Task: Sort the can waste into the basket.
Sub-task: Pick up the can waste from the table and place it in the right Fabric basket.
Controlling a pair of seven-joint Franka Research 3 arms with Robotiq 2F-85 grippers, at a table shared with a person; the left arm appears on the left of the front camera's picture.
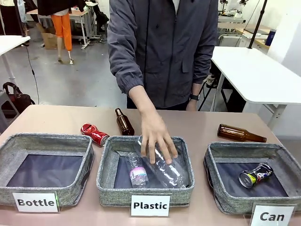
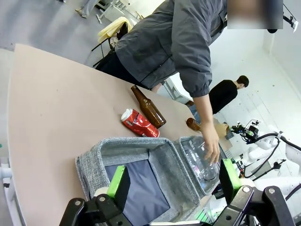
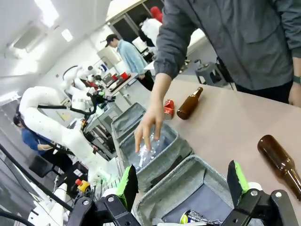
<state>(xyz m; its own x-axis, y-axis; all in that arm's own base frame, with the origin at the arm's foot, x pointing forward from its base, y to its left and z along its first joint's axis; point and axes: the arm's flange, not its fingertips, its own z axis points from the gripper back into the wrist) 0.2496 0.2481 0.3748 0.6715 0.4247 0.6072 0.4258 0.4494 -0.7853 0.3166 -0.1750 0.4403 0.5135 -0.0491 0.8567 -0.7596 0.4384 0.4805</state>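
While a person's hand (image 1: pixel 156 136) is on the clear bottles (image 1: pixel 167 174) in the Plastic basket (image 1: pixel 104 165), both grippers hold nothing. The left gripper (image 2: pixel 174 179) has its fingers spread wide and looks down at the Bottle basket (image 2: pixel 87 165). The right gripper (image 3: pixel 182 181) is spread wide too and looks down at the Can basket (image 3: pixel 160 193).

From the front, the Can basket sits at 3 o'clock from the Plastic basket, and the Bottle basket sits at 9 o'clock from it. A dark can (image 1: pixel 255 175) lies on its side inside the Can basket. The red can (image 1: pixel 94 134) lies out on the table (image 1: pixel 197 125), at 10 o'clock from the Plastic basket, just beside its far corner. One brown bottle (image 1: pixel 124 121) lies at 12 o'clock from the Plastic basket, near the red can. Another brown bottle (image 1: pixel 240 134) lies at 12 o'clock from the Can basket, close to its far rim
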